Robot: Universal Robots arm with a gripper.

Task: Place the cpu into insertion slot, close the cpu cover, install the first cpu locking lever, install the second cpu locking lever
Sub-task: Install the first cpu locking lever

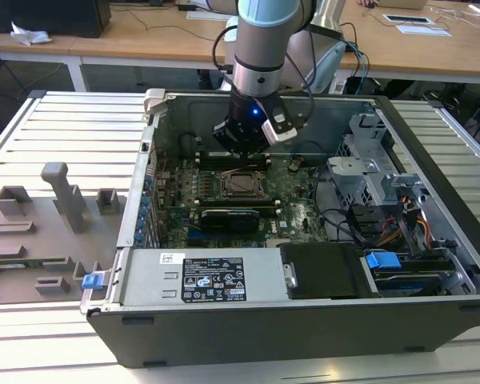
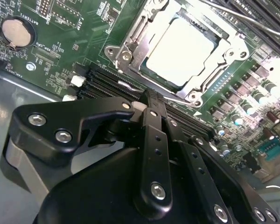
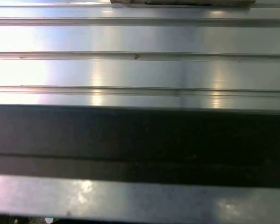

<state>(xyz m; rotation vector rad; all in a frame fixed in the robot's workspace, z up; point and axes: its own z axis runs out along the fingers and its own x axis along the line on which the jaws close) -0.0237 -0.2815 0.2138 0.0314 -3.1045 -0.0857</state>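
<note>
End effector (image 2: 147, 100) of matte black links, pressed together above framed dull-silver cpu (image 2: 179, 51).

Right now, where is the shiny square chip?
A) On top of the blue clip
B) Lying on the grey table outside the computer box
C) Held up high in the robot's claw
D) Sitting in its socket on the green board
D: in the second wrist view the cpu lies flat in the insertion slot on the motherboard, with the end effector apart from it.
</note>
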